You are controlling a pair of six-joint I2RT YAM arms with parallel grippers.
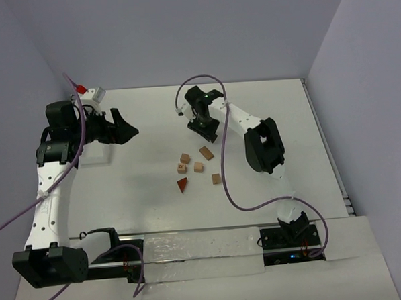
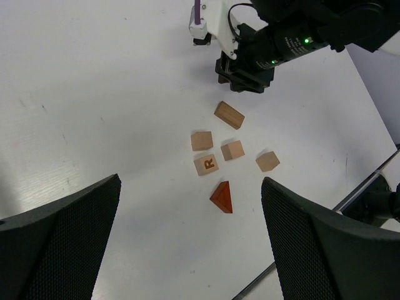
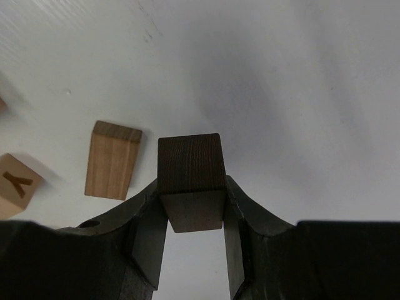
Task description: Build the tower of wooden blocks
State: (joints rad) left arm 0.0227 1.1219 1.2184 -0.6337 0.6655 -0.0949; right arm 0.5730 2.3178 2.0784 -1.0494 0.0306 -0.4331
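Several small wooden blocks lie loose on the white table [image 1: 123, 214], none stacked. Tan cubes [image 1: 199, 167] sit around one lettered R [image 2: 206, 164]. A longer brown block [image 2: 229, 115] lies at the far side, and a reddish-brown triangular wedge [image 2: 221, 197] at the near side [image 1: 183, 184]. My right gripper [image 3: 190, 209] is shut on a wooden block [image 3: 190, 178] and holds it above the table, just behind the group [image 1: 203, 128]. The long block [image 3: 112, 159] and a cube lettered Y [image 3: 15, 184] lie on its near side. My left gripper [image 1: 123, 130] is open and empty, raised left of the blocks [image 2: 194, 250].
Grey walls enclose the table at the back and both sides. A metal rail [image 1: 192, 248] with the arm bases runs along the near edge. Purple cables [image 1: 226, 182] hang from both arms; the right one loops close to the rightmost cube [image 1: 216, 179].
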